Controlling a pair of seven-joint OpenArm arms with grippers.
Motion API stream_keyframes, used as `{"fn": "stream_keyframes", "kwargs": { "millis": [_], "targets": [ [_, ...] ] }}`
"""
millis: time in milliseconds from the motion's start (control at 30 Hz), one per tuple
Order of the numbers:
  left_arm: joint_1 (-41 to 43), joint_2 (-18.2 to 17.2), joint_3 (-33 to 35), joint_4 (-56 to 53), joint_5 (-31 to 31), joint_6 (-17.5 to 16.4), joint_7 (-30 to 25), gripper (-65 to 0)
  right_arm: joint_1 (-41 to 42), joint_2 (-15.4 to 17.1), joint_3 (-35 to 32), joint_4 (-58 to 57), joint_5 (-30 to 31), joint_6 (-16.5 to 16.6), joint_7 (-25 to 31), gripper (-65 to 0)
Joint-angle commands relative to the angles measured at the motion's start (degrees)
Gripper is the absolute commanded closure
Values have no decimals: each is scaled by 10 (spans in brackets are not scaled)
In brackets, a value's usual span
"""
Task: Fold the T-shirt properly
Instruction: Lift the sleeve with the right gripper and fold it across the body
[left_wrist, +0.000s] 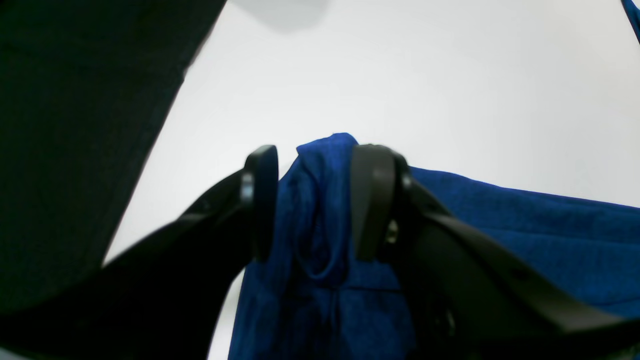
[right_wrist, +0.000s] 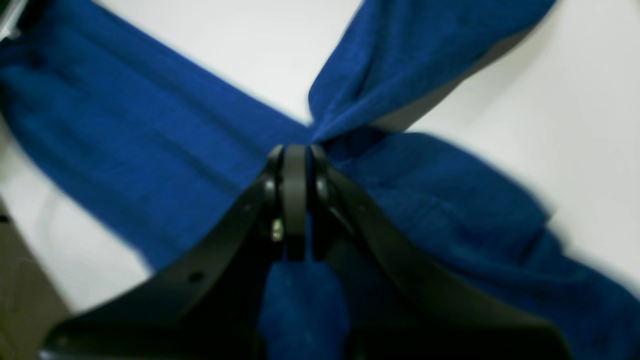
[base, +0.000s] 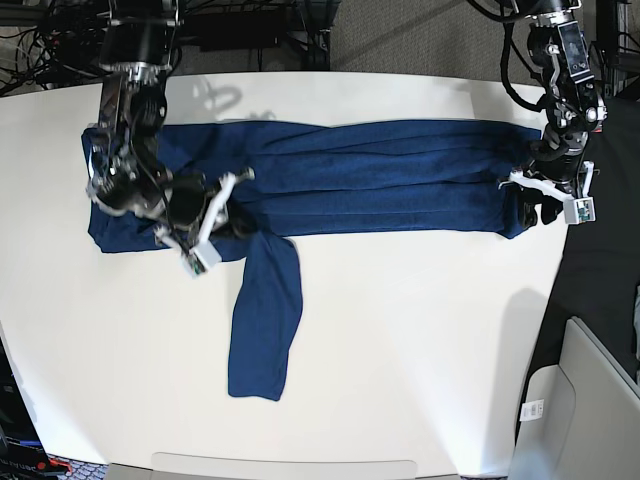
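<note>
only the right gripper is pinching the t-shirt (base: 380, 175) lying across the table (base: 420, 350), left gripper (left_wrist: 312, 200) part open at its end, right gripper (right_wrist: 295, 160) clamping the sleeve joint, likely needing a coordinated fold.

The left gripper (left_wrist: 312, 202) stood with its jaws on either side of a bunched fold of the T-shirt (left_wrist: 320, 240), above the white bench (left_wrist: 400, 75).
</note>
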Motion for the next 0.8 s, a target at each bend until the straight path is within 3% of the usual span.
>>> {"fn": "stream_keyframes", "kwargs": {
  "millis": [0,233,467,767],
  "targets": [
    [-6,-8,-3,11,-5,-2,-16,-238,-8,2,1,25,26,3,5,-7],
    [5,-8,-3,11,-4,-2,-16,-238,-96,4,1,111,100,3,-12,-7],
    [8,-7,-2,11,-4,-2,-16,-238,-132,11,1,148,158,3,-12,-7],
    [15,6,-5,11,-4,-2,-16,-238,-123,10,-68,126,149,3,-24,-16]
  ]
}}
